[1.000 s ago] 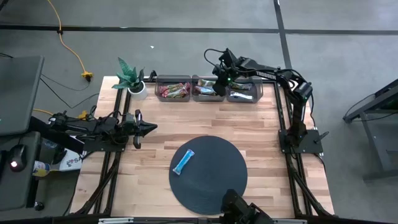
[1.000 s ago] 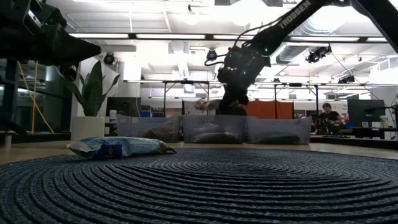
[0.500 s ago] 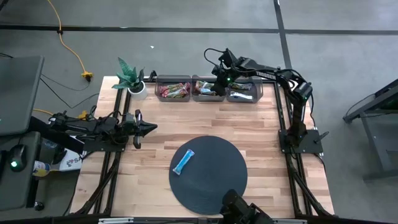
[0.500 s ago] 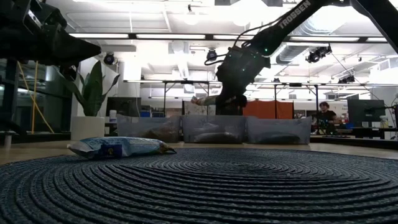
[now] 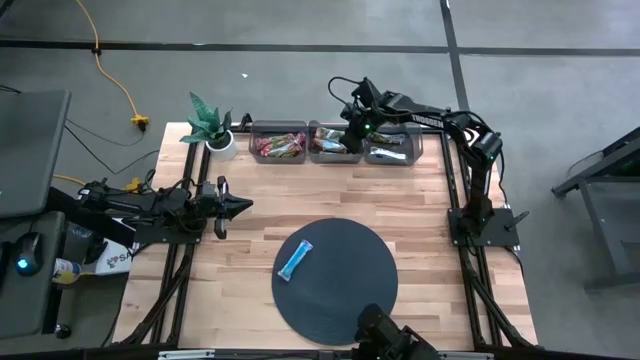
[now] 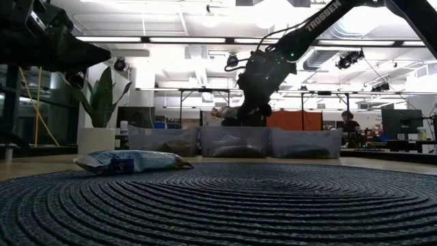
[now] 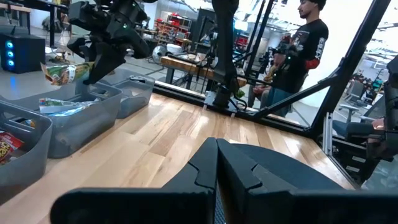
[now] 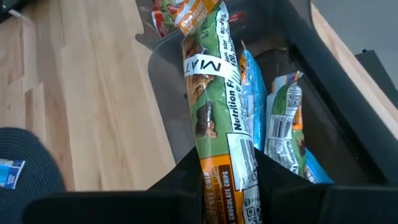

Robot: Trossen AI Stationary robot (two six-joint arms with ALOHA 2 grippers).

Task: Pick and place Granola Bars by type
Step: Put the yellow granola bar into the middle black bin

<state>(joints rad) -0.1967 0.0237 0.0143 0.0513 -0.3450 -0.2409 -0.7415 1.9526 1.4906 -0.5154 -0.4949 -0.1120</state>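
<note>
Two dark, near-black jointed arms on black tube-frame mounts bolted at the tabletop (image 5: 300, 205) edges. White block lettering, "TROSSEN", along a link of the right arm (image 6: 321, 17); pale lettering also on that link from above. Small green indicator light near the right wrist. Thin black cables looped off the right arm's upper links and trailing along the left arm (image 5: 150, 205). Left end effector (image 5: 235, 207) tapering to a blunt dark point; its two matte black fingers (image 7: 205, 168) broad, flat-faced and angular. Right end effector (image 8: 227, 165) with similarly plain, dark, wedge-shaped fingers, no visible markings or screws.
</note>
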